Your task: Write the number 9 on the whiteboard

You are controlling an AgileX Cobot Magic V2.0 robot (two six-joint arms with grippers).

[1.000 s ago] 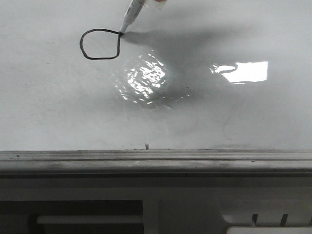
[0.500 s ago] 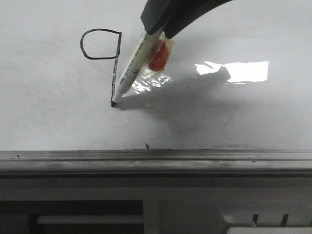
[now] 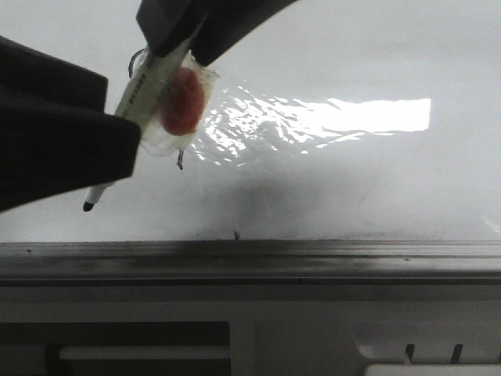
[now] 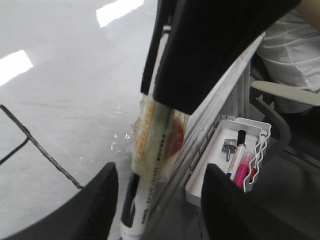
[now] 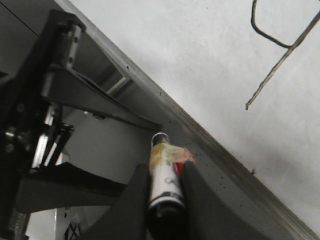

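The number 9 (image 5: 280,65) looks finished, sitting on the far left part of the whiteboard (image 3: 352,180), loop closed and tail drawn down toward the grey rail (image 3: 313,258). The marker (image 3: 129,98) is clamped tight in the right gripper (image 5: 164,170), tip off the surface. The left gripper (image 4: 160,172) is spread wide with nothing in it, just beside the marker. Probably a handover or a pull-away is meant, so the tip should be kept clear of the board, otherwise a stray line gets added. If it's passed over, the barrel should be grabbed squarely.
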